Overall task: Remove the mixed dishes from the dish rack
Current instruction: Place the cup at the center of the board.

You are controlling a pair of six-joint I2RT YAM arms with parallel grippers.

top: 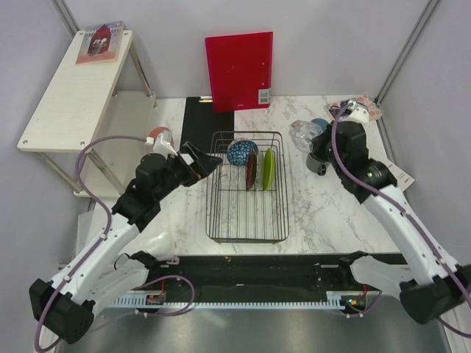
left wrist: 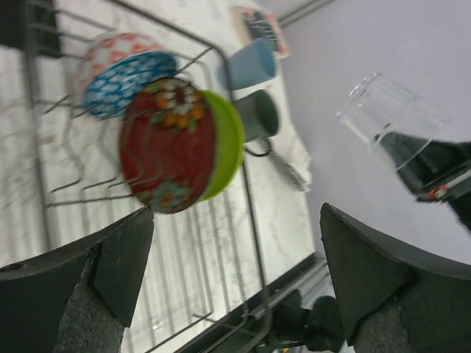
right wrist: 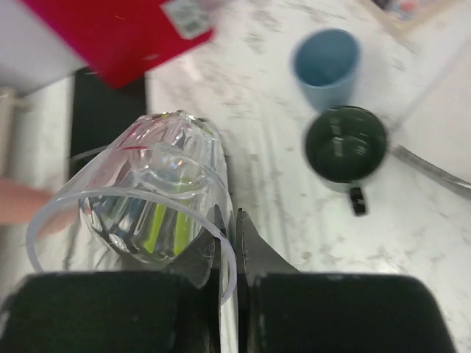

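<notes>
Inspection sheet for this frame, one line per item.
Surface: marble table, black mat at back.
Job's things: dish rack holds blue patterned bowl, dark red plate, lime-green dish; light blue cup, dark grey mug, pink cup out on table.
Clutter: red board against back wall.
Claws: left claw open by rack; right claw shut on clear glass.
Cables: purple cable along each arm.
Surroundings: wooden shelf with book, left.

Black wire rack [top: 246, 213] holding blue patterned bowl [top: 241, 152], dark red plate [top: 252, 170], lime-green dish [top: 269, 169] on edge at far end. Right of it, upright: light blue cup [right wrist: 326, 66], dark grey mug [right wrist: 346, 145]. Clear glass [right wrist: 147, 198] aloft, tilted.
</notes>
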